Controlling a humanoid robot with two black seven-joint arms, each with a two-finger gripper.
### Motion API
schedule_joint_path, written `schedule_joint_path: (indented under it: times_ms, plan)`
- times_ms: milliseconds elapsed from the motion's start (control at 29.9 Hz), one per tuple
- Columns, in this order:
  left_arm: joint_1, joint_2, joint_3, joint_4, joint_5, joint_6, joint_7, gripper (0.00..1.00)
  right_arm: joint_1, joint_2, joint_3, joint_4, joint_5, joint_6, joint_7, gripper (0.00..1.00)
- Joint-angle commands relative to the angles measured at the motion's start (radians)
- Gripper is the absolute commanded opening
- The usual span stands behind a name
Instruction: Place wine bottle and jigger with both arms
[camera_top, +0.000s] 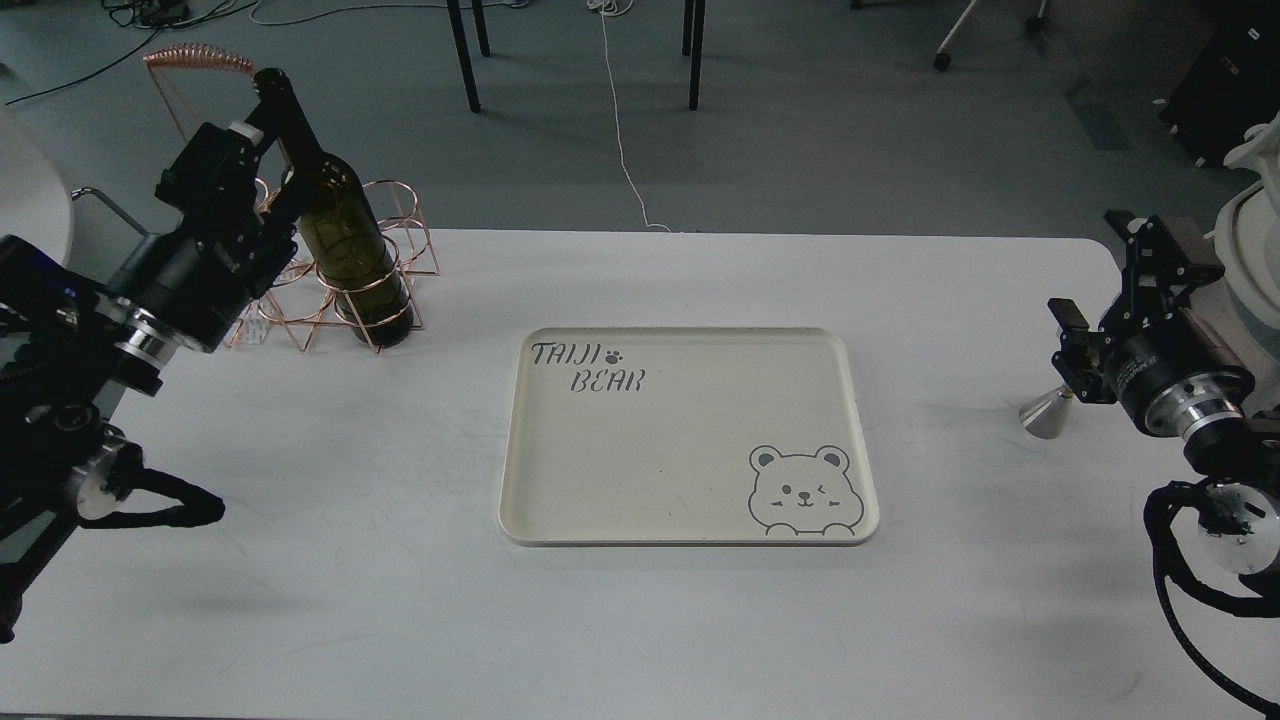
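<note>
The wine bottle (345, 235), dark olive-green glass, stands upright in a ring of the copper wire rack (395, 215) at the table's back left. My left gripper (258, 160) is up against the bottle's neck and shoulder from the left; its dark fingers merge with the bottle. The silver jigger (1045, 415) stands at the right side of the table. Only its lower cone shows; my right gripper (1088, 325) covers the upper cone, and its two finger tabs stand apart.
A cream tray (520, 500) printed with "TAIJI BEAR" and a bear drawing lies in the middle of the white table (300, 560). Chair legs and a cable are on the floor beyond the far edge.
</note>
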Motion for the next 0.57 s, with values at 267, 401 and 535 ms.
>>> schedule_joint_path:
  times_ms: [267, 401, 535]
  plan:
    - [0.181, -0.215, -0.202, -0.042, -0.074, -0.207, 0.188, 0.98, 0.011, 0.035, -0.007, -0.028, -0.006, 0.046, 0.0, 0.99]
    - [0.181, -0.226, -0.205, -0.04, -0.123, -0.207, 0.189, 0.98, 0.011, 0.04, 0.003, -0.03, -0.075, 0.046, 0.0, 0.99]
    - [0.181, -0.226, -0.213, -0.039, -0.126, -0.207, 0.182, 0.98, 0.014, 0.04, 0.006, -0.025, -0.107, 0.041, 0.0, 0.99]
